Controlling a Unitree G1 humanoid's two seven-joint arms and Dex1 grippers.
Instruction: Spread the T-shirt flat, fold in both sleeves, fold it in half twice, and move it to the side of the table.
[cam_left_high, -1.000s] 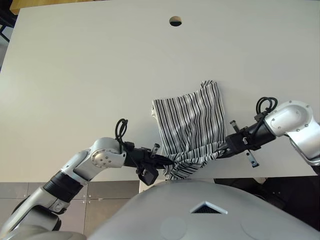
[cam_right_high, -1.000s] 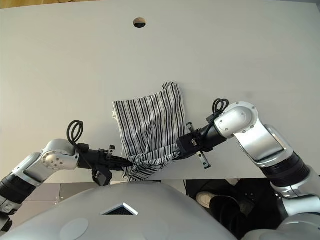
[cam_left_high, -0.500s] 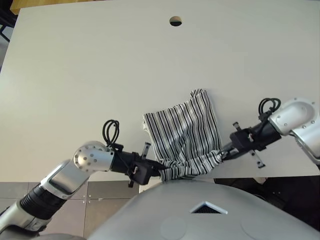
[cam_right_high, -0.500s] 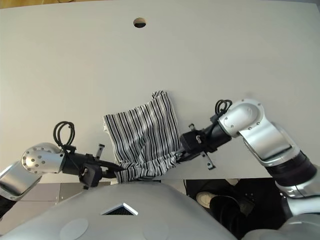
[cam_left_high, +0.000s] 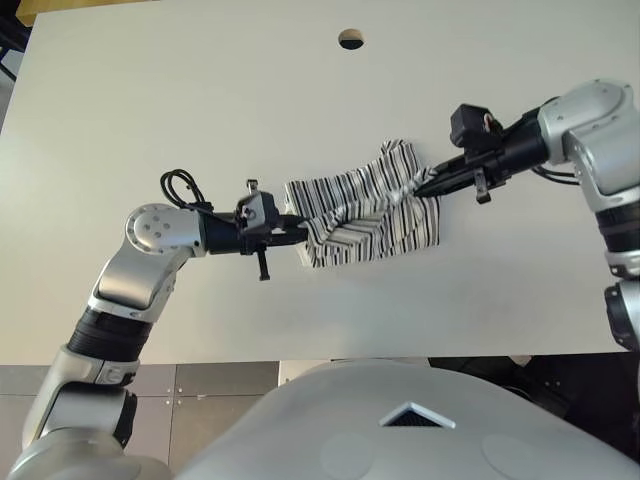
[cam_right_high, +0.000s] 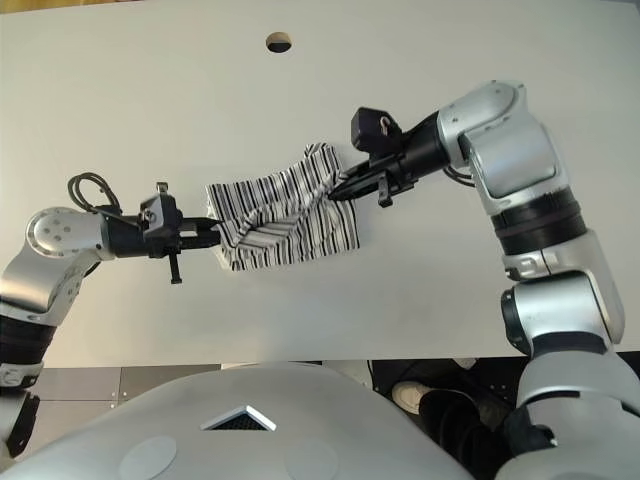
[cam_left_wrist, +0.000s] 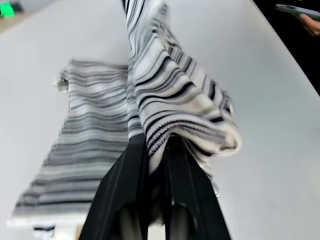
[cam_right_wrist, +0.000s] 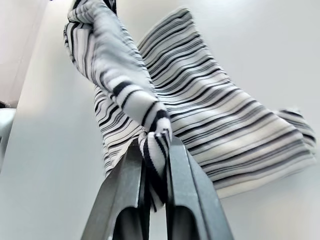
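**Both grippers clamped on the striped T-shirt, mid-table**

From the head camera I saw the T-shirt (cam_left_high: 365, 205) bunched on the table (cam_left_high: 200, 110), its upper layer lifted between my left gripper (cam_left_high: 298, 226) and right gripper (cam_left_high: 425, 188). On the left wrist camera, the black fingers (cam_left_wrist: 122, 190) were closed on a fold of cloth. The right wrist camera showed its fingers (cam_right_wrist: 122, 200) pinching a fold likewise.
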